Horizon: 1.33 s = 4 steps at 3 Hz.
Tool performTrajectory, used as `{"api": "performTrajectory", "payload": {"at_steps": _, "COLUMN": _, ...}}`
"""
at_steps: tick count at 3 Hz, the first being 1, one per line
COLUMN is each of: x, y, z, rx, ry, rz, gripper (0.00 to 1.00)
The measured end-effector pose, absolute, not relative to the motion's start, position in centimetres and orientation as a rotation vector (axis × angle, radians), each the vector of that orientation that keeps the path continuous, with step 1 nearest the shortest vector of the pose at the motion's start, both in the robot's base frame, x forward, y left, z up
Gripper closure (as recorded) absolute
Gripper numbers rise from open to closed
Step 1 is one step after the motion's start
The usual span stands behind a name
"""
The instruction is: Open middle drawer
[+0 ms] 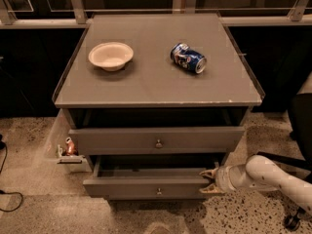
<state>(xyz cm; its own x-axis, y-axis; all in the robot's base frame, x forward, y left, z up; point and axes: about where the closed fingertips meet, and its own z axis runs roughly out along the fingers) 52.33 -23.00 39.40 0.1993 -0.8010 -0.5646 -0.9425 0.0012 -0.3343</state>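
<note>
Below the cabinet's (156, 82) upper front (117, 140), the middle drawer (126, 187) sits pulled out, its inside lost in shadow. At the drawer's right end, the gripper (208, 180) has its fingers spread, straddling the front's edge. Bare floor (48, 208) lies before the cabinet. The frame cuts off the arm (278, 178) at the right.

Dim, warm light from overhead. The bench (156, 84) top is evenly lit with a faint sheen mid-surface. Deep shadow sits under its lip and inside the drawer gaps. The background is near black. The gripper (208, 181), at the right end of the middle drawer (126, 186), shows pale.
</note>
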Motion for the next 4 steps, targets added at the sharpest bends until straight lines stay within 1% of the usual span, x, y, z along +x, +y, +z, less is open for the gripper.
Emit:
{"api": "performTrajectory", "payload": {"at_steps": 1, "x": 52.3, "y": -23.0, "z": 39.4, "rx": -1.824, "ry": 1.628, "rz": 0.277, "gripper": 0.37}}
{"api": "performTrajectory", "payload": {"at_steps": 2, "x": 50.8, "y": -22.6, "z": 38.9, "rx": -1.854, "ry": 1.595, "rz": 0.311, "gripper": 0.14}}
{"api": "performTrajectory", "payload": {"at_steps": 3, "x": 50.8, "y": -22.6, "z": 39.1, "rx": -1.854, "ry": 1.595, "rz": 0.311, "gripper": 0.16}}
{"api": "performTrajectory", "payload": {"at_steps": 4, "x": 47.6, "y": -24.0, "z": 37.7, "rx": -1.898, "ry": 1.615, "rz": 0.324, "gripper": 0.4}}
